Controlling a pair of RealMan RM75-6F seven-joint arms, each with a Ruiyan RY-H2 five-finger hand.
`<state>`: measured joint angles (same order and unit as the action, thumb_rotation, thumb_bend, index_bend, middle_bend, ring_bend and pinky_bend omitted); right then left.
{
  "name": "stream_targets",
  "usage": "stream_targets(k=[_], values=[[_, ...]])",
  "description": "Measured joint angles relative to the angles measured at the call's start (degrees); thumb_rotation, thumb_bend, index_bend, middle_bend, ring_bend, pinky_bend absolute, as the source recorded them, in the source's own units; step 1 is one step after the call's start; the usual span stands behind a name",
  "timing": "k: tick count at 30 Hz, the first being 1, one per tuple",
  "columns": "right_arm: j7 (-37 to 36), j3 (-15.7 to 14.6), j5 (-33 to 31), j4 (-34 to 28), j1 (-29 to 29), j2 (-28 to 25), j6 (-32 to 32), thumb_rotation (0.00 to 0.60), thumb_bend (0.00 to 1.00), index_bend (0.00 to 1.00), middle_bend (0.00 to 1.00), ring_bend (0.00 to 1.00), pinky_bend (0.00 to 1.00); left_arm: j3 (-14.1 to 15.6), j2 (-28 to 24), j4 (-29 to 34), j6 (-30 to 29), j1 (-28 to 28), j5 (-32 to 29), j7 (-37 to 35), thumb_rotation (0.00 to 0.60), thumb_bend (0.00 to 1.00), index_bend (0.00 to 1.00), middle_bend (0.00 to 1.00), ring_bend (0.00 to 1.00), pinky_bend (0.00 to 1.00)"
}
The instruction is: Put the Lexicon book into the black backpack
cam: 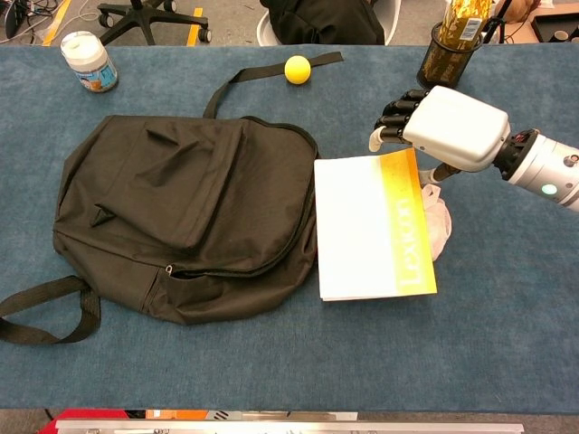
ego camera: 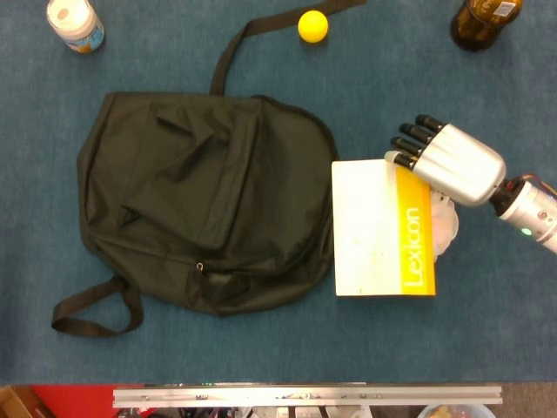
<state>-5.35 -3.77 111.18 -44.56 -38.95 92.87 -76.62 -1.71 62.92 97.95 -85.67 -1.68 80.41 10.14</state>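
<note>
The Lexicon book (ego camera: 383,228) (cam: 373,225), white with a yellow spine band, lies flat on the blue table just right of the black backpack (ego camera: 200,200) (cam: 181,212). The backpack lies flat with its zipper open. My right hand (ego camera: 446,162) (cam: 443,127) hovers over the book's far right corner, palm down, fingers apart and curled slightly, holding nothing. Whether its fingertips touch the cover is unclear. My left hand is out of both views.
A crumpled white bag (ego camera: 446,222) (cam: 439,221) peeks out from under the book's right edge. At the far side stand a yellow ball (ego camera: 313,25), a white jar (ego camera: 75,23) and a brown mesh holder with a gold packet in it.
</note>
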Motion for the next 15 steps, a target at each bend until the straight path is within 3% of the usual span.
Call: stream_targets(k=[7, 11, 15], values=[[-1.3, -2.2, 1.7, 4.5, -0.7, 2.2, -2.8, 0.600, 0.15, 0.39, 0.40, 0.28, 0.31, -0.2, 0.0, 0.1, 0.2, 0.0, -0.2, -0.1, 0.600, 0.18, 0.07, 0.14, 0.15, 0.17], [-2.5, -3.5, 2.4, 6.6, -1.1, 3.4, -3.6, 0.600, 0.30, 0.45, 0.41, 0.28, 0.31, 0.0, -0.2, 0.4, 0.4, -0.1, -0.1, 0.0, 0.600, 0.18, 0.07, 0.14, 0.15, 0.17], [-4.0, -4.1, 2.3, 9.0, -1.2, 4.7, -5.0, 0.600, 0.38, 0.50, 0.43, 0.28, 0.31, 0.1, -0.4, 0.6, 0.5, 0.0, 0.1, -0.4, 0.600, 0.18, 0.07, 0.14, 0.15, 0.17]])
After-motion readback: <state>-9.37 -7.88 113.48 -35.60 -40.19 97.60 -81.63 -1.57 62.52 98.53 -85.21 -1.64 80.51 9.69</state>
